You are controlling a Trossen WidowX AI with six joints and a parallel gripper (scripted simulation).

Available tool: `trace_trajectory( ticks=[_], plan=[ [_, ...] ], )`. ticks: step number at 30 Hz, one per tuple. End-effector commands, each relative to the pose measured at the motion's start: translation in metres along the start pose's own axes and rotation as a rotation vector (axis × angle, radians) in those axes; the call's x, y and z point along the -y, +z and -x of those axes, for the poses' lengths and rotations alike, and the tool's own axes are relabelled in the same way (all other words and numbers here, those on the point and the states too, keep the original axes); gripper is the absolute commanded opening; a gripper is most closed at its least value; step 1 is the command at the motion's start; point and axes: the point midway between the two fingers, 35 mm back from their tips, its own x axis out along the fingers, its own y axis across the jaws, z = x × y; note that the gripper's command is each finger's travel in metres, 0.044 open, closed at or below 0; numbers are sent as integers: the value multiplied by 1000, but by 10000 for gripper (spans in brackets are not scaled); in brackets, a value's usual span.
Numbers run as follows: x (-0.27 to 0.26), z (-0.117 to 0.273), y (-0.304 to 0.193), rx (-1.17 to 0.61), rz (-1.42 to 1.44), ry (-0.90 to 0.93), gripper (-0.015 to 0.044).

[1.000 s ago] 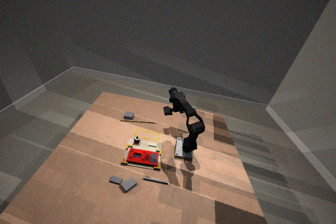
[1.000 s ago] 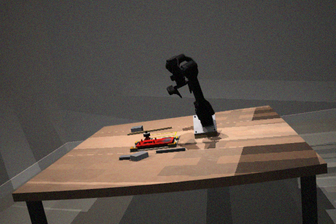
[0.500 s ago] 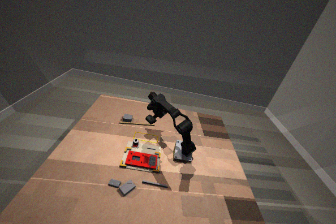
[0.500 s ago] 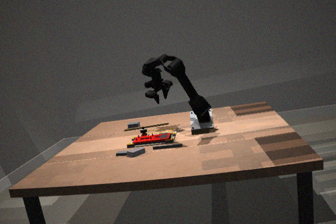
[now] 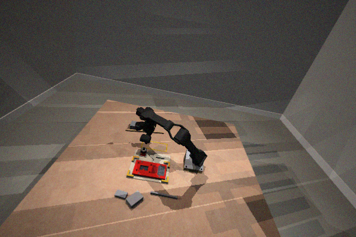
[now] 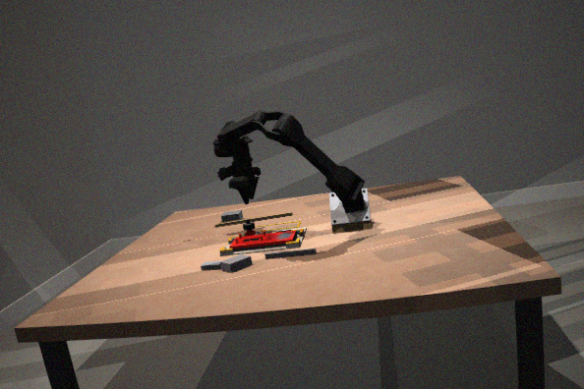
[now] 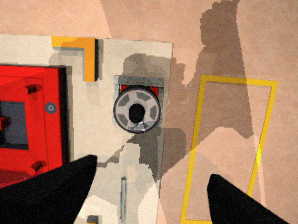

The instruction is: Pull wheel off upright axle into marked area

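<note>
The grey wheel (image 7: 126, 111) (image 5: 143, 149) (image 6: 249, 225), with a dark rim, sits flat on its mount at the edge of the pale board. The axle's dark end (image 7: 136, 113) shows at its centre. My gripper (image 7: 153, 172) (image 6: 247, 201) is open and empty. It points down, well above the board, and touches nothing. In the wrist view the wheel shows beyond the fingertips, not between them. The marked area, a yellow outline (image 7: 194, 140) (image 5: 166, 147), lies on the table beside the board, with nothing in it. Its near end is partly cut off in the wrist view.
A red block (image 5: 135, 169) (image 7: 56, 125) lies on the pale board between yellow corner pieces (image 7: 90, 65). Two grey blocks (image 5: 121, 194) (image 5: 135, 200) and a dark bar (image 5: 163, 195) lie in front. A thin rod (image 6: 277, 216) and another grey block (image 6: 232, 216) lie behind.
</note>
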Motion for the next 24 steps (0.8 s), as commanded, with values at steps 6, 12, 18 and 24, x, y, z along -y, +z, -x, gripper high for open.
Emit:
trace_trajectory(
  ticks=[6,12,18,24],
  plan=[
    [-15,-9,11,-6,83,50,300],
    [-11,-17,12,-6,83,50,300],
    [-12,-46,13,-6,83,50,300],
    [-16,-76,12,-6,83,52,300]
  ],
)
